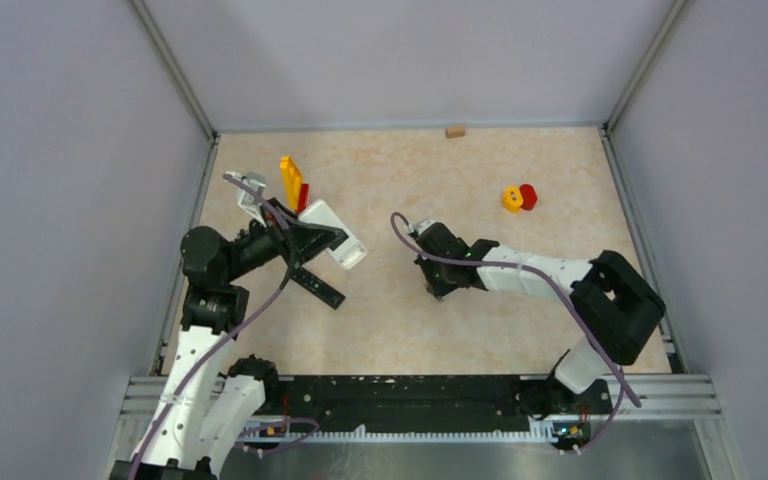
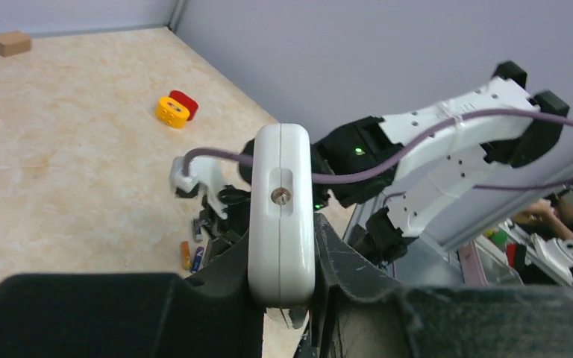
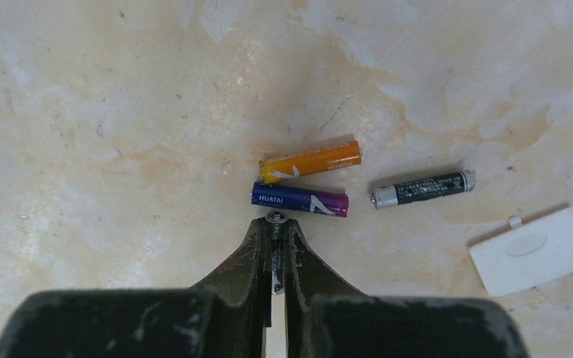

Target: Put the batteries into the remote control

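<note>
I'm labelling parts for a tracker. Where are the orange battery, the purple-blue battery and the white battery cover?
Orange cylindrical battery [image 3: 311,162]: right wrist view, middle of its wrapper.
Purple-blue cylindrical battery [image 3: 299,200]: right wrist view, middle of its wrapper.
White flat plastic battery cover [image 3: 528,250]: right wrist view, centre of its face.

2 white/blk arms [image 1: 535,272] w/ purple cables [image 2: 328,179]

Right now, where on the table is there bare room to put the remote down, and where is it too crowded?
The table is bare in the near middle, along the black rail, and in the far middle, between the yellow toy and the yellow-red blocks. It is crowded around the right gripper: three batteries and a white cover lie there.
</note>
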